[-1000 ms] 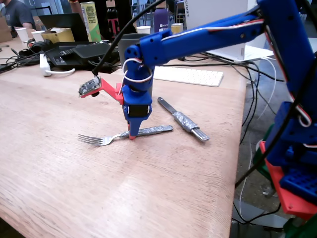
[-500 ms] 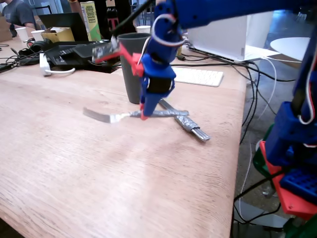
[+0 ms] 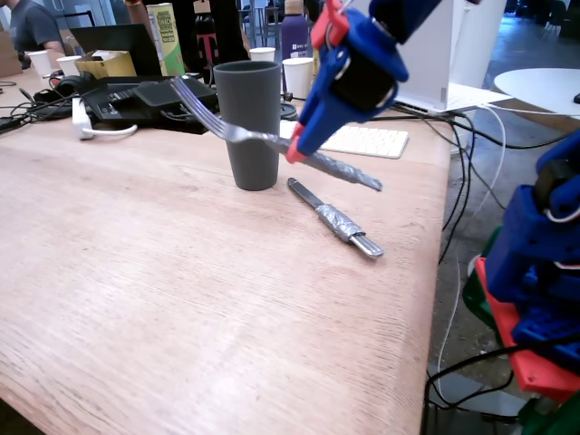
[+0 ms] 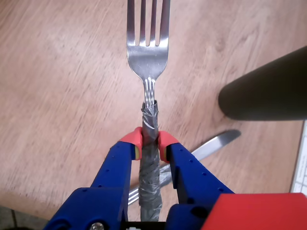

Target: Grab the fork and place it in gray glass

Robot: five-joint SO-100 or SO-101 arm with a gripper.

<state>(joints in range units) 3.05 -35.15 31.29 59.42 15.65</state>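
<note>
The gripper (image 4: 149, 143) clamps the fork (image 3: 272, 140) by its taped handle, lifted clear of the table (image 3: 163, 290). The fork hangs nearly level, beside the gray glass (image 3: 249, 122) and not yet in it. Tipping and lowering it in remain.

fork (image 3: 272, 140) in gripper (image 3: 294, 149) before glass (image 3: 247, 122), knife (image 3: 333, 218) right (on table (image 3: 181, 290))

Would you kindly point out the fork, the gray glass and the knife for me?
fork (image 4: 148, 48), wrist view, on the head just below the tines.
gray glass (image 3: 250, 127), fixed view, on the middle of its side wall.
knife (image 3: 339, 222), fixed view, on the taped handle.
</note>
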